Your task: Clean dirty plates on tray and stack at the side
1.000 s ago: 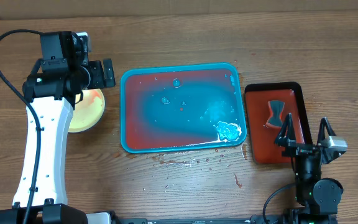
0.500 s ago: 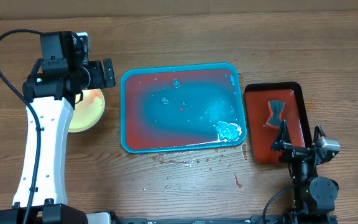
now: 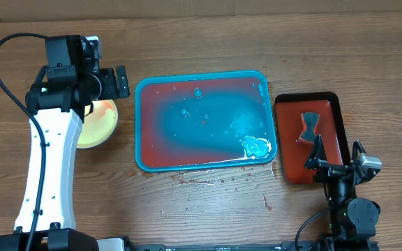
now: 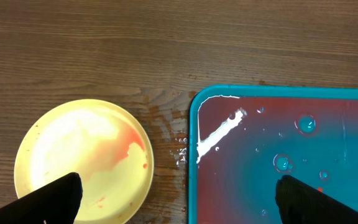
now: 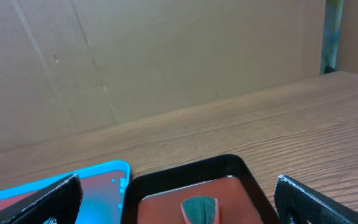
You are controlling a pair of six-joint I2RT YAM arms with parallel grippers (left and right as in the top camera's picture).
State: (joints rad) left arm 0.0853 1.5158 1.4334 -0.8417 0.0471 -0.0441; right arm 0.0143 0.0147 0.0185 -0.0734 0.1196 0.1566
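A pale yellow-green plate [image 3: 98, 129] with red sauce smears lies on the table left of the tray, partly under my left arm. It also shows in the left wrist view [image 4: 82, 158]. No other plate is visible. The teal-blue tray [image 3: 137, 125] holds no plate, and its floor is smeared red with water drops. It shows in the left wrist view [image 4: 193, 155] and the right wrist view [image 5: 107, 169]. My left gripper [image 3: 115, 83] is open and empty, above the gap between plate and tray [image 4: 185, 205]. My right gripper [image 3: 338, 155] is open and empty at the near end of the dark red tray.
A dark red, black-rimmed tray [image 3: 330, 97] right of the teal tray holds a sponge [image 3: 309, 125], which also shows in the right wrist view [image 5: 199, 210]. A blue-white foam blob [image 3: 257, 146] sits in the teal tray's front right corner. Water drops [image 3: 215, 183] wet the table before it. A cardboard wall stands behind.
My right gripper has dropped back slightly toward the table's front edge, then stayed still. The left arm, plate and trays have not moved.
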